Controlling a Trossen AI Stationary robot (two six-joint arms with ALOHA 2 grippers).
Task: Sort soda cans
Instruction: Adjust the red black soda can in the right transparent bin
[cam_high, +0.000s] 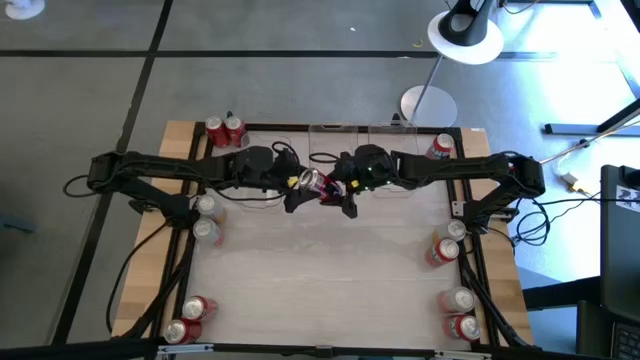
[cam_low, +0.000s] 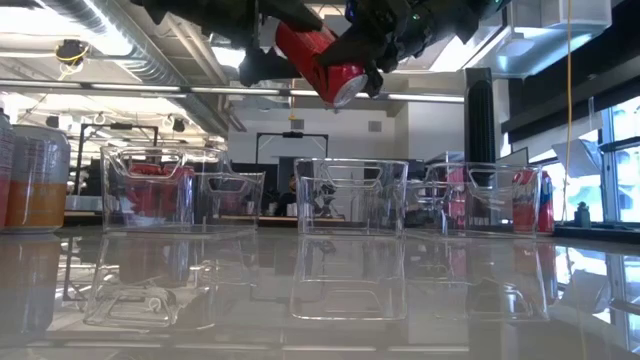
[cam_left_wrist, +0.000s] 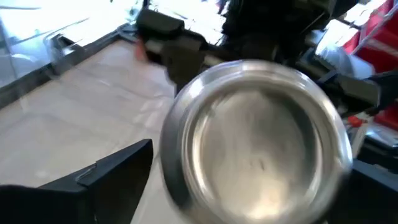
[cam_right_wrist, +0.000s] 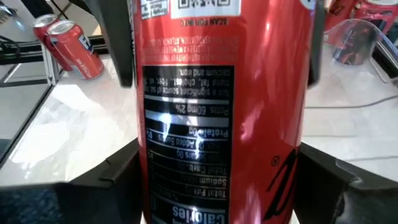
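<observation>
A red soda can (cam_high: 318, 183) hangs high over the table's middle, between my two grippers, which face each other. My right gripper (cam_high: 337, 189) comes from the right and is shut on the can (cam_right_wrist: 224, 112). My left gripper (cam_high: 300, 188) comes from the left and stands open around the can's silver end (cam_left_wrist: 258, 134). A narrow gap shows beside its one visible finger (cam_left_wrist: 112, 180). In the low view the can (cam_low: 318, 55) is tilted. More cans stand upright in pairs along the table's edges, such as the far-left pair (cam_high: 225, 130). My right gripper pinches the can's red side wall (cam_right_wrist: 155, 186) between its two fingers (cam_right_wrist: 106, 180), one on each side. The fingers come from the table's right, slanting a little downward, and lie across the can. The can is lifted clear of the table and tilted, one silver end (cam_low: 345, 88) lowest.
Clear plastic bins (cam_low: 350, 195) stand in a row at the far middle, just beyond the grippers. Cans stand at the left edge (cam_high: 207, 218), right edge (cam_high: 447, 242), near-left corner (cam_high: 188, 320), near-right corner (cam_high: 460, 313) and far right (cam_high: 440, 148). The table's middle (cam_high: 320, 270) is bare.
</observation>
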